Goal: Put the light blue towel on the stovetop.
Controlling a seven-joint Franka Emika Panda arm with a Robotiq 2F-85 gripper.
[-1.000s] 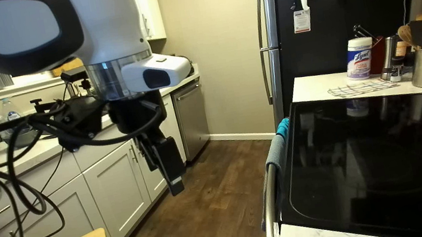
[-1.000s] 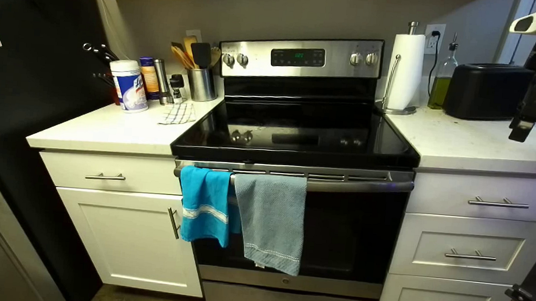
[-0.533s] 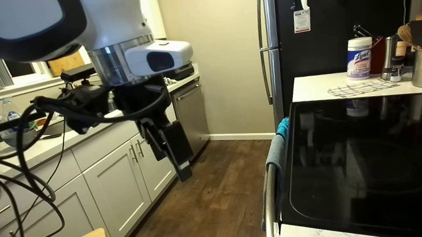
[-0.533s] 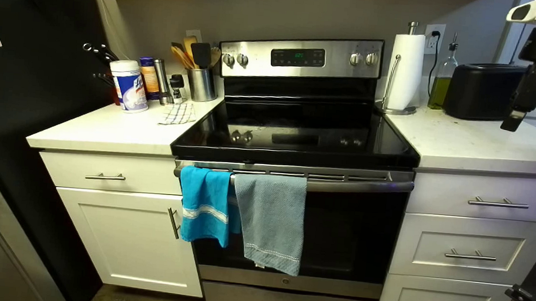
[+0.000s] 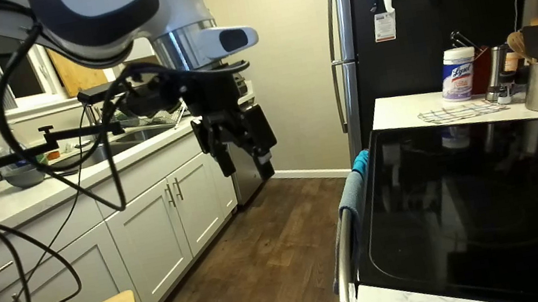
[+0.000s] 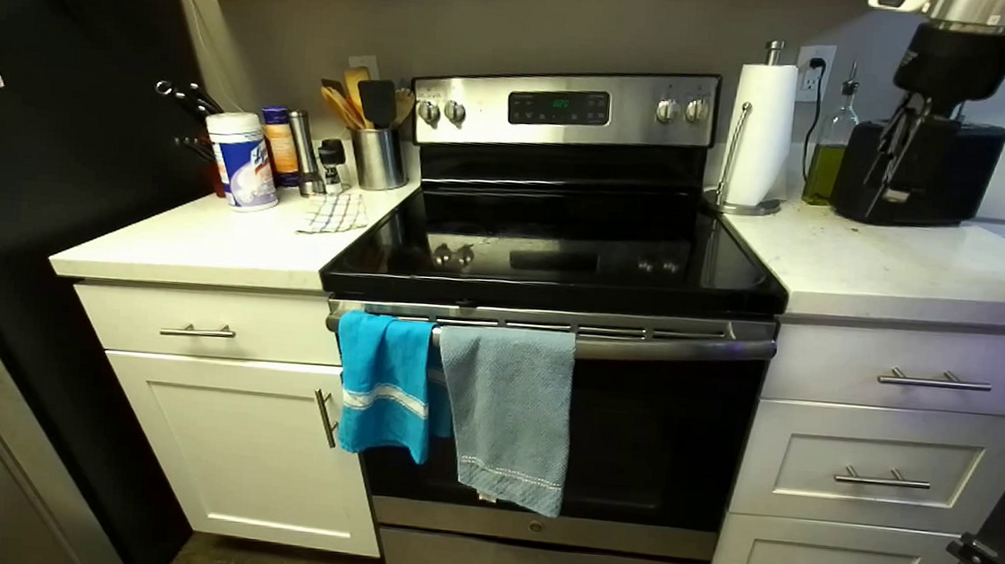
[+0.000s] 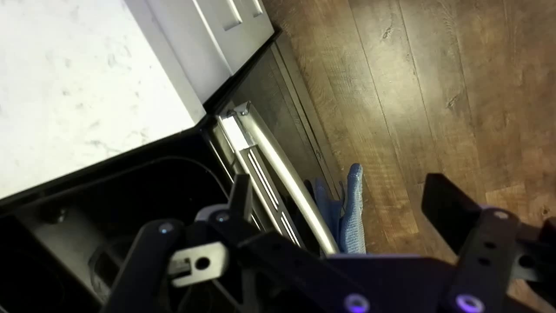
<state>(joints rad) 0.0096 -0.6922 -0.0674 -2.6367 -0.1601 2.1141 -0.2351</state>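
Note:
The light blue towel (image 6: 505, 417) hangs over the oven door handle, left of its middle, in an exterior view. It also shows edge-on at the stove's front (image 5: 351, 197) and partly in the wrist view (image 7: 352, 221), where my gripper hides its near part. The black glass stovetop (image 5: 454, 213) is bare; it also shows in an exterior view (image 6: 558, 255) and the wrist view (image 7: 143, 195). My gripper (image 5: 248, 168) is open and empty, in the air over the floor, apart from the towel and higher than the handle. In the wrist view (image 7: 339, 187) its fingers are wide apart.
A bright turquoise towel (image 6: 383, 389) hangs beside the light blue one on the handle (image 6: 676, 349). A Lysol tub (image 6: 243, 163), utensil holder (image 6: 378, 157) and checked cloth (image 6: 335, 213) stand left of the stove. A paper towel roll (image 6: 761, 136) and toaster (image 6: 949, 187) stand right.
My gripper has moved up and toward the stove, rightward in one exterior view and leftward in another. It has turned, so both fingers now show apart. The towels have not moved.

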